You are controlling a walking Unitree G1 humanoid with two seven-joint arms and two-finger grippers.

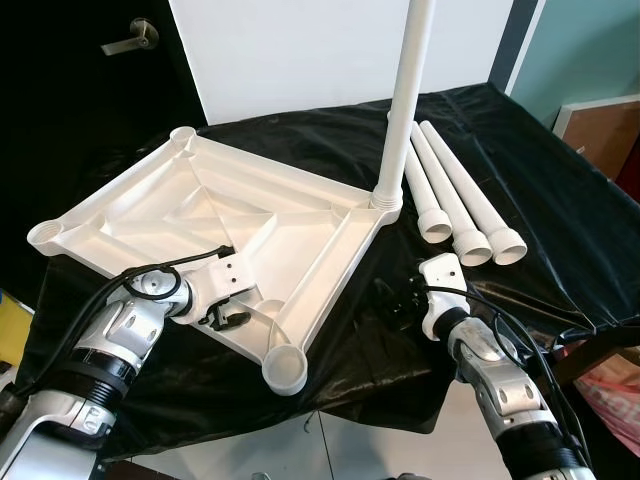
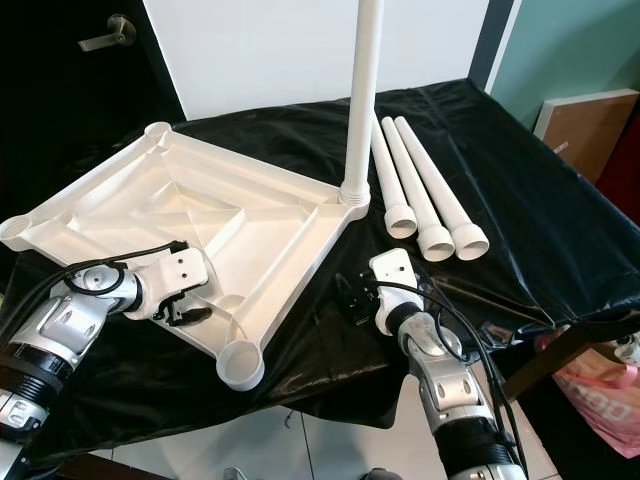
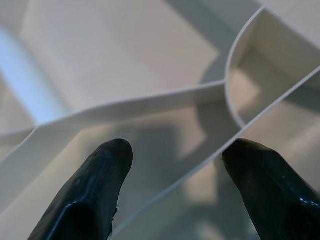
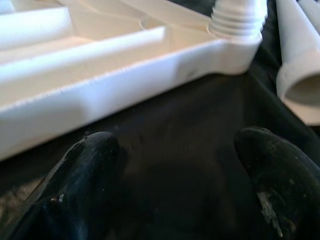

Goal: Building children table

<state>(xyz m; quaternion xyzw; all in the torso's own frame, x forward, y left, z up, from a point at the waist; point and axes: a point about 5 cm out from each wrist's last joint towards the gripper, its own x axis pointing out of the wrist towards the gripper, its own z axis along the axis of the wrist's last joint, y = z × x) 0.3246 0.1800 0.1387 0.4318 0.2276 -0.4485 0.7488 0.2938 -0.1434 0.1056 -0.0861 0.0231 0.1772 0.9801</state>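
The upside-down tabletop (image 1: 250, 225) lies on the counter (image 1: 560, 230), one leg (image 1: 408, 95) fitted. Left hand (image 1: 228, 305) rests released on its ribs; right hand (image 1: 398, 300) released beside it. Steady the top before reaching for a loose leg (image 1: 428, 180).

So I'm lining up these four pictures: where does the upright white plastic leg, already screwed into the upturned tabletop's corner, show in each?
Left eye view: upright white plastic leg, top centre, rising out of frame.
Right eye view: just right of centre, at the white tabletop far corner.
Left wrist view: not in it.
Right wrist view: its ribbed base alone, top edge.
Shared landmark: three loose white legs lying beside it.
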